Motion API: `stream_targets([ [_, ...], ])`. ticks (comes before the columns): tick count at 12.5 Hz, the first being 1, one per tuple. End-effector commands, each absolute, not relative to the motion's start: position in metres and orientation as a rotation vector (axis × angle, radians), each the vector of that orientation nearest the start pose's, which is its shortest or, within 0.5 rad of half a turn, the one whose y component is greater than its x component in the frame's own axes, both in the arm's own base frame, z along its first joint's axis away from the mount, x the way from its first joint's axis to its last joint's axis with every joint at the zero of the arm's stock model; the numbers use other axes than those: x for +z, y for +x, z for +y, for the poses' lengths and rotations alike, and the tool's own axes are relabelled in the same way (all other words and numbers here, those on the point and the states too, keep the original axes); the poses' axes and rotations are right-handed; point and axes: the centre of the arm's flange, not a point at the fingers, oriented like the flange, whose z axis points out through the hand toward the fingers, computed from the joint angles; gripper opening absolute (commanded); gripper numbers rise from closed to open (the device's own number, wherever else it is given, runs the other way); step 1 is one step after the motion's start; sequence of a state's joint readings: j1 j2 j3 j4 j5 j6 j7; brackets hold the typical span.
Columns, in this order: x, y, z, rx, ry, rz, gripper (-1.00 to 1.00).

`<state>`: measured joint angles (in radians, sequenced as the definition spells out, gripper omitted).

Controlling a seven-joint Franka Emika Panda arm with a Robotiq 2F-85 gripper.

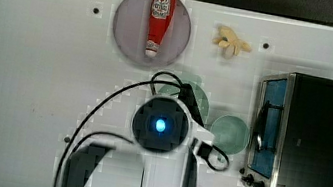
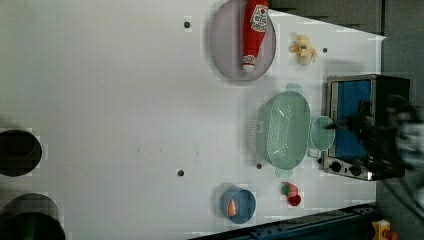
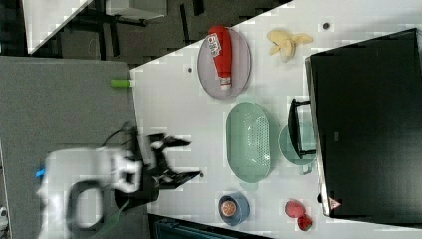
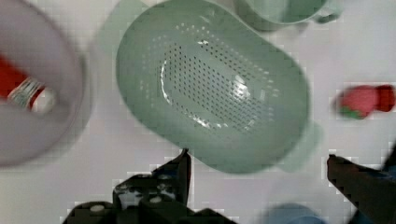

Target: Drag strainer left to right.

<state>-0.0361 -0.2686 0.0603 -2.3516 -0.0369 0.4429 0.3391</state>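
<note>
My claw (image 4: 257,161) is spread wide and holds nothing above the strainer (image 4: 212,84), which sits on the worktop (image 2: 125,100) touching the green cup (image 2: 322,132), so a careless drag could shove that cup into the oven (image 2: 367,125).

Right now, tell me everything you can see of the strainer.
The strainer is a pale mint-green oval that looks like plastic, with rows of small holes, a wide rim and a small tab handle at each end. It sits upright and empty on the white table, close beside the green cup. The open fingers hover apart from it.
</note>
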Motion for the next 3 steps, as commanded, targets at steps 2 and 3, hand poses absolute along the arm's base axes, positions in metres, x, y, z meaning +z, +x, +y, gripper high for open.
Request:
stream_targets([
  [2,0.551,0.429,-0.015,0.004,-2.855,1.334,1.00],
  [3,0.570,0.424,-0.014,0.029,-2.859,1.336,1.00],
])
